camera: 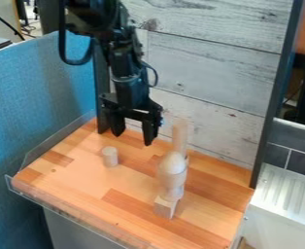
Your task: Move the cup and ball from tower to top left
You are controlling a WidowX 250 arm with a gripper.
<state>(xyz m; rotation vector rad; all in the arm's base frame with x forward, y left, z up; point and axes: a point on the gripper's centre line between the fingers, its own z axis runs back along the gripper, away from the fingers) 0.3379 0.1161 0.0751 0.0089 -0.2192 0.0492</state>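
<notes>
Pincer [133,133] open and empty; grip cup [172,180] squarely by its wall; lift straight up, level, so ball [174,163] can't roll.

black arm [124,61] in from 11 o'clock, bent downward | cable loop [77,62] on its 9 o'clock side | gripper [133,139] hanging toward 6 o'clock, near view centre | fingers [148,133] spread wide, gap between, one toward 9, other toward 4 o'clock
</notes>
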